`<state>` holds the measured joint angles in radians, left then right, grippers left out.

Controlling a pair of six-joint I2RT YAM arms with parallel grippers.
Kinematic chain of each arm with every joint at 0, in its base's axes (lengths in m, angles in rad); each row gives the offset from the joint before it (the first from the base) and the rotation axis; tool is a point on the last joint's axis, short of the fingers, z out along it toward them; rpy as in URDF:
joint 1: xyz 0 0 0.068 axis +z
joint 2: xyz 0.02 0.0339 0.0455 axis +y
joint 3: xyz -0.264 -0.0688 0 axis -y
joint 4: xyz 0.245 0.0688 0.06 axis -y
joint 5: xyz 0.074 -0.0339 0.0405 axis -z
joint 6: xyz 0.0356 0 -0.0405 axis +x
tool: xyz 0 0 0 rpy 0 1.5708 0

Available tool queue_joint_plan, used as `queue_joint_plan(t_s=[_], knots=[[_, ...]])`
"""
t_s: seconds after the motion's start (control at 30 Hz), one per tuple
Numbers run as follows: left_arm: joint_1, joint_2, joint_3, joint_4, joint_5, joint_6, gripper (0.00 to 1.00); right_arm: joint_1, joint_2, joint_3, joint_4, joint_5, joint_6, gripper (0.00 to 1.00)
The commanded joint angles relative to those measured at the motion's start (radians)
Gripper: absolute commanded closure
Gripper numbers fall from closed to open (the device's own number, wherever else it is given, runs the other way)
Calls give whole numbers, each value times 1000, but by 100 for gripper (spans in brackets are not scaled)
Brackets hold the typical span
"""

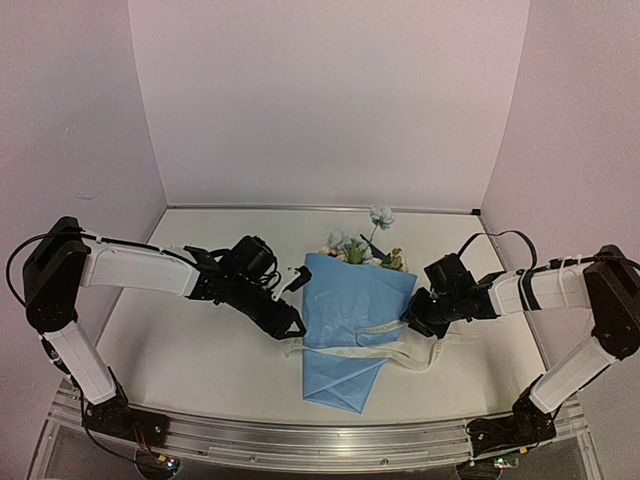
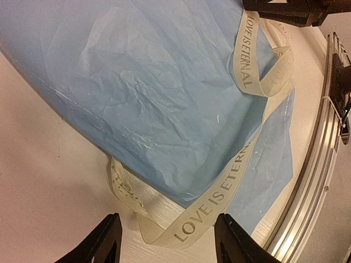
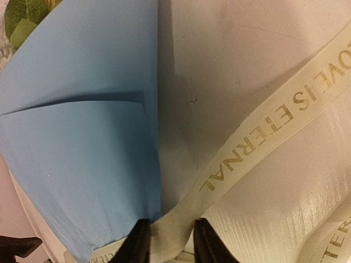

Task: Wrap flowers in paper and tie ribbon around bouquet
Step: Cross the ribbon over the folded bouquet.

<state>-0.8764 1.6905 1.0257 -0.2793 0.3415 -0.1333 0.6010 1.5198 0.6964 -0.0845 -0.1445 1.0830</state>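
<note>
Nearest, a metal rail [image 1: 300, 440] runs along the near edge of the tabletop [image 1: 180, 345]. Just beyond it lies the narrow tip of the bouquet [image 1: 345, 300]. This is a cone of blue paper [image 2: 137, 82] lying flat near the middle of the tabletop. Its long axis runs near to far, with the tip toward the near edge and the wide mouth toward the far edge.

A little farther in, the ribbon [image 1: 345, 352] crosses the narrow half of the cone from side to side, at right angles to that axis. It is cream and printed LOVE IS ETERNAL, and slack loops of it lie on the tabletop on either side.

The left gripper [image 1: 293, 327] is low at the cone's left edge. Its jaws stand wide apart and clamp nothing. A ribbon loop lies on the tabletop between the two fingers [image 2: 104, 241].

The right gripper [image 1: 408, 320] is at the cone's right edge, just beside the paper. It is drawn narrow onto the ribbon, with a fingertip [image 3: 137, 244] against each edge of the band.

Farthest, the cone's mouth holds the flowers [image 1: 355, 250]. Pale blue and cream blooms and green leaves spill from it toward the far edge, and one bloom on a thin stem reaches farthest.
</note>
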Motion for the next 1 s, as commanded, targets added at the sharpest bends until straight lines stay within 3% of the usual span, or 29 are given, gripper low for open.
queue_joint_plan(t_s=[0.0,0.17,0.5,0.97], knots=[[-2,9,47,-23,28,30,41,5,-33,20,-10,-1,-17,85],[-24,12,57,-45,38,51,40,5,-57,14,-31,2,-28,96],[-65,58,91,-92,23,87,40,5,-143,17,-130,12,-87,97],[-121,114,146,-162,-53,112,59,5,-235,106,-294,7,-193,100]])
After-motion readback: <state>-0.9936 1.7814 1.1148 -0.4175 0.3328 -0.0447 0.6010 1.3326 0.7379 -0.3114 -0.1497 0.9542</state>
